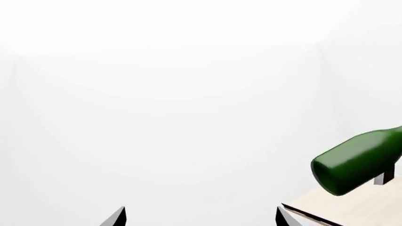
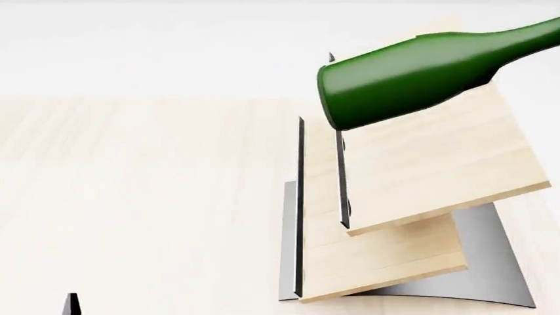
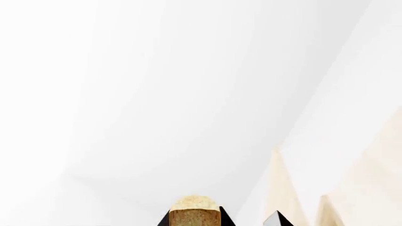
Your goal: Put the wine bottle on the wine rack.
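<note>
The dark green wine bottle (image 2: 411, 69) lies almost level in the air over the top board of the wine rack (image 2: 437, 157), base to the left and neck running off the right edge. Its base also shows in the left wrist view (image 1: 355, 162), above a corner of a rack board (image 1: 342, 209). In the right wrist view my right gripper (image 3: 220, 220) is shut at the bottle's top, with the tan cork (image 3: 195, 212) between its dark fingers. My left gripper (image 1: 201, 217) is open wide and empty, away from the bottle. One of its fingertips (image 2: 72, 306) shows at the bottom left of the head view.
The rack's lower board (image 2: 376, 259) and curved grey metal base (image 2: 490, 262) stand on a light-wood tabletop (image 2: 131, 197). Thin dark strips (image 2: 300, 197) edge the boards' left sides. White walls lie behind.
</note>
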Robot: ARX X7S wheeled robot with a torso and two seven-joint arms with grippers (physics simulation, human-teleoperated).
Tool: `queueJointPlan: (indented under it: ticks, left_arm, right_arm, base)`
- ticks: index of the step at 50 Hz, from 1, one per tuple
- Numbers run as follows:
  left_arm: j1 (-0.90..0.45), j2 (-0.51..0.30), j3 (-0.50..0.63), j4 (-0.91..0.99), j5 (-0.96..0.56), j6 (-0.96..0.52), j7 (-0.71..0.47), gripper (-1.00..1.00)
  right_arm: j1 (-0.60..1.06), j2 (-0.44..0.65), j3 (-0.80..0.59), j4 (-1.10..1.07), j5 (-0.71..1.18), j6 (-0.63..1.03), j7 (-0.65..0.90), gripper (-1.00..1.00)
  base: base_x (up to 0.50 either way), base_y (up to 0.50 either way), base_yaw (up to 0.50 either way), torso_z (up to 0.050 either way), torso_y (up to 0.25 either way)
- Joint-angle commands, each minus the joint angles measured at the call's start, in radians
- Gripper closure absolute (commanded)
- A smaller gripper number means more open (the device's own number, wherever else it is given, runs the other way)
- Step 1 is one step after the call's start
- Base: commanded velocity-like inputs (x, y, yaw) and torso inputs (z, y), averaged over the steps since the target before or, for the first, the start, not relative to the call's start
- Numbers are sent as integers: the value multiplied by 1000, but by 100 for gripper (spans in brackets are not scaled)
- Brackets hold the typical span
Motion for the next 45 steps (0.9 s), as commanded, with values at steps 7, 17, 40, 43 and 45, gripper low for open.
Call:
queueJointPlan:
  ticks: [7, 17, 40, 43, 45]
  left_arm:
    - [-2, -3, 5, 3, 0, -4, -3, -100]
    - [-3, -4, 8, 2, 1, -4, -4, -100]
    - [-9, -4, 16, -4, 6, -8, -9, -100]
    - [-9, -5, 16, -4, 5, -7, -10, -100]
    - [-9, -5, 17, -4, 5, -8, -10, -100]
  right_arm:
    - [-21, 19, 24, -32, -25, 11, -37, 100]
    - [-35, 21, 25, -27, -31, 9, -49, 100]
    - [-58, 14, 16, -9, -51, 5, -73, 100]
    - [-59, 11, 12, 0, -55, 5, -78, 100]
    - [-59, 10, 11, 2, -57, 6, -81, 100]
  base:
    - [0, 0, 0, 0, 0]
    - [0, 0, 0, 0, 1]
    - [0, 0, 0, 0, 1]
    - [0, 0, 0, 0, 0]
    - [0, 0, 0, 0, 0]
